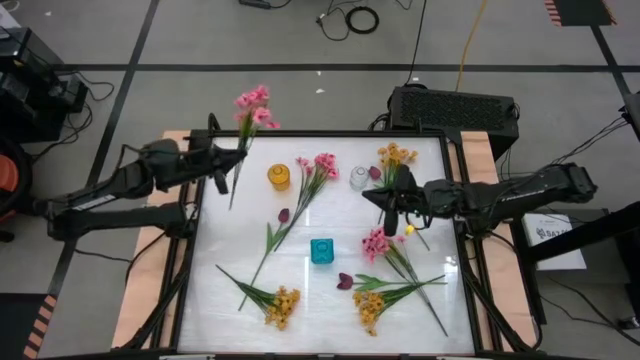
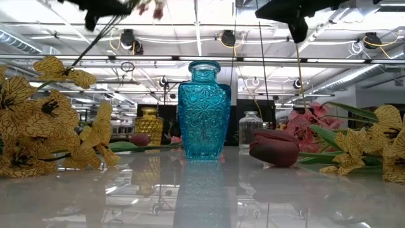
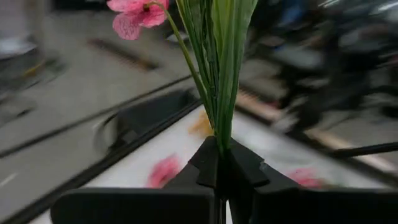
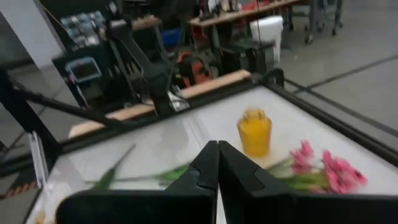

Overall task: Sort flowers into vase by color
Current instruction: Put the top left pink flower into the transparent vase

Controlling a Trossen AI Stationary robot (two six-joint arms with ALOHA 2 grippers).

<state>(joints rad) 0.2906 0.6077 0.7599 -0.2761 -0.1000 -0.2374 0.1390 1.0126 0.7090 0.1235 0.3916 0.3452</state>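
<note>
White table in a workshop: pink sprig held up over the far-left corner, the rest loose around three vases.

The left gripper (image 1: 222,160) is clamped on the green stem of a pink flower (image 1: 253,106), blossoms past the table's (image 1: 420,305) far edge. The right gripper (image 1: 392,205), fingers together and empty, hovers just right of the table's centre. The sprig looks light and floppy, its thin stem likely slippery; gripping low on the stem suits it, though the head may sway. The yellow vase (image 1: 279,177), clear vase (image 1: 359,177) and blue vase (image 1: 321,250) look breakable.
</note>
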